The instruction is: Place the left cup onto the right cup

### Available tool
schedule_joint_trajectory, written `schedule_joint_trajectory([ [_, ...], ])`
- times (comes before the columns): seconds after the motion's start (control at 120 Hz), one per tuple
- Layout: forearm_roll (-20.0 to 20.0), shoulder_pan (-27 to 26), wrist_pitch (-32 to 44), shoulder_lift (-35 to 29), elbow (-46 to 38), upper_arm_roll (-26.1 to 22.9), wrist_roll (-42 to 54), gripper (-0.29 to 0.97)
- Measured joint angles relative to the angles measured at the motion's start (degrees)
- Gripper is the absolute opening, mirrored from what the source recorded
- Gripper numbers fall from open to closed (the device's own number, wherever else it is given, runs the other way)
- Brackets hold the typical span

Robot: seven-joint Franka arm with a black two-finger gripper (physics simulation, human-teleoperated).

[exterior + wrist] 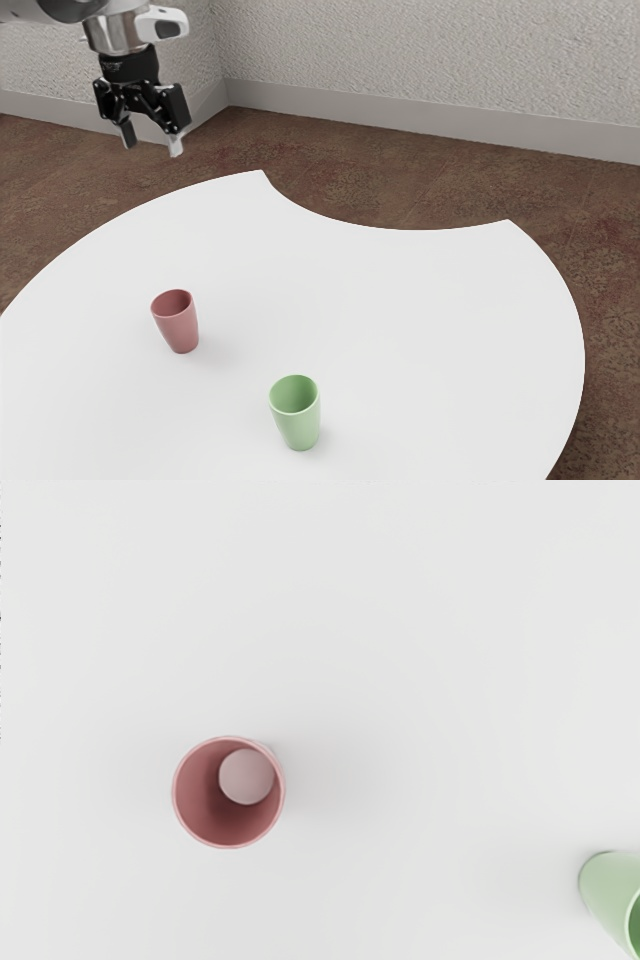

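**Open hand high over the pink cup, descent not yet begun**

The white table (420, 300) spreads wide below the fingers, and both cups stand on its bare surface (400, 600). The gripper (150, 138) hangs well above the table. Its two fingers (175, 143) are spread apart with nothing between them.

The pink cup (175, 320) stands upright far below the fingers and is, I judge, the left cup that must be carried. In the wrist view the hand looks almost straight down into its mouth (228, 792), with the round base visible inside. The cup therefore sits nearly under the fingers, though somewhat off their centre line. The green cup (295, 411) stands upright too, well apart from the pink one and farther from the fingers. The wrist view catches just part of its side and rim (612, 900).

The step in hand appears to be the approach and grasp.

- **Approach:** centre the hand over the pink cup first, then come straight down with the fingers kept wide.
- **Grasp:** the cup narrows toward its base, so a grip high on the body, or a pinch on one wall of the rim, should slip less.
- **Risk:** closing off-centre would probably tip the cup or push it along the table.
- **Carry:** a level hold matters, since the base must later drop cleanly into the green cup's mouth.
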Motion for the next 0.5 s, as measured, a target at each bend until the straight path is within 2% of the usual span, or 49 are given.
schedule_joint_trajectory([
  [0.5, 0.17, 0.77, 1.38, 1.89, 0.06, 0.12, 0.34, 0.66],
])
